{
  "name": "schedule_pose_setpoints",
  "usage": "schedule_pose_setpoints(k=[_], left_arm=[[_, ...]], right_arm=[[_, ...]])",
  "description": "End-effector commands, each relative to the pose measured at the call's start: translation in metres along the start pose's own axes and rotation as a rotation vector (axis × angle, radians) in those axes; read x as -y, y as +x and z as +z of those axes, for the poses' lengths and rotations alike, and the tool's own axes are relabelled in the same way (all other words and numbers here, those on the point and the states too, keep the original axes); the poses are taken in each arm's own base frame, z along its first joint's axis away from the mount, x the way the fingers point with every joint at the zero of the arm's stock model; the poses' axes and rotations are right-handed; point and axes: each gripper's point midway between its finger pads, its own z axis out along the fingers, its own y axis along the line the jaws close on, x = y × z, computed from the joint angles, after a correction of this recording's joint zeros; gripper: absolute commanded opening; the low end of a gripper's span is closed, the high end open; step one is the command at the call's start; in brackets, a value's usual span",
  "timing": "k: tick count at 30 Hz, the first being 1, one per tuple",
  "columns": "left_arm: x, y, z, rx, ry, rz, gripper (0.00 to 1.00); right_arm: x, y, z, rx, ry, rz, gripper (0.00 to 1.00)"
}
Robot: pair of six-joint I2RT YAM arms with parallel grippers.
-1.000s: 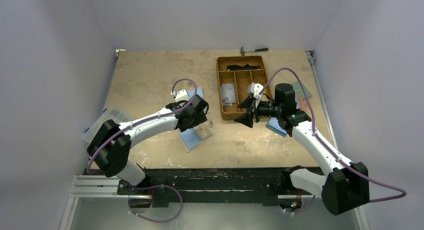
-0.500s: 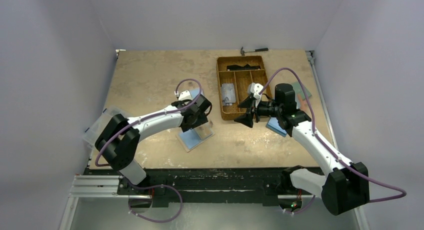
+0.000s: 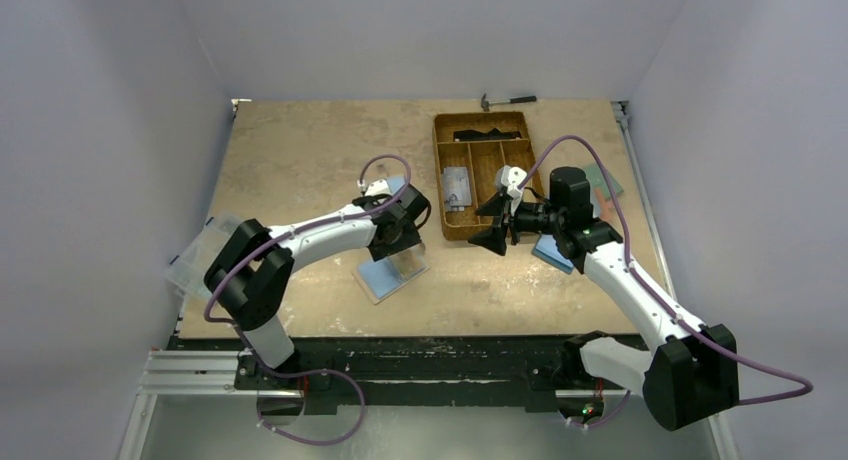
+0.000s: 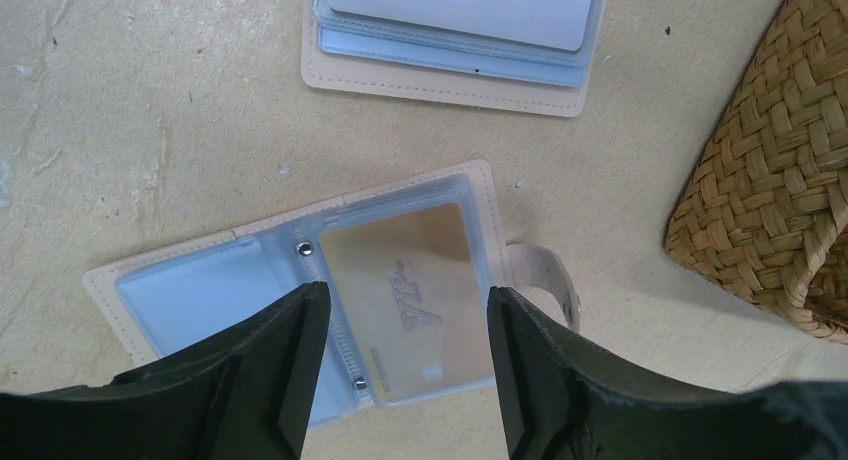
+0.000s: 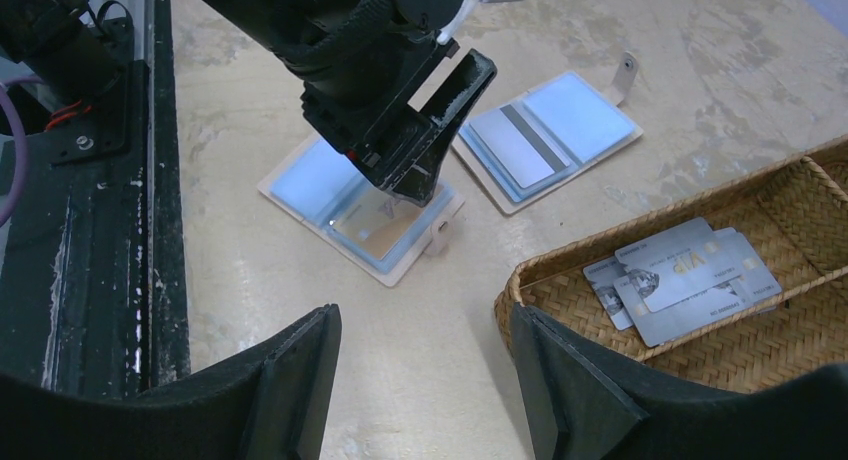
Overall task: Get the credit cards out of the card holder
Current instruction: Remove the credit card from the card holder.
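Left pincer (image 4: 402,300): jaws set wide, holding nothing, low over the near card holder, one finger on each side of the gold card.
Right pincer (image 5: 422,320): jaws wide, holding nothing, above the table (image 4: 150,130) beside the basket.
Near card holder (image 4: 200,300): lies open flat on the table, clear sleeves facing up.
Gold card (image 4: 420,270): inside the sleeve on the strap side.
Far card holder (image 5: 545,140): open flat, just beyond the near one, a grey card (image 5: 512,145) in it.
Basket (image 5: 600,245): wicker, with loose grey cards (image 5: 690,280) inside.
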Motion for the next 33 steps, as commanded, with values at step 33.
schedule_pose_setpoints(k=[33], left_arm=[[-0.008, 0.020, 0.008, -0.104, -0.109, 0.076, 0.58]], right_arm=[[0.000, -0.007, -0.004, 0.024, 0.015, -0.029, 0.71]])
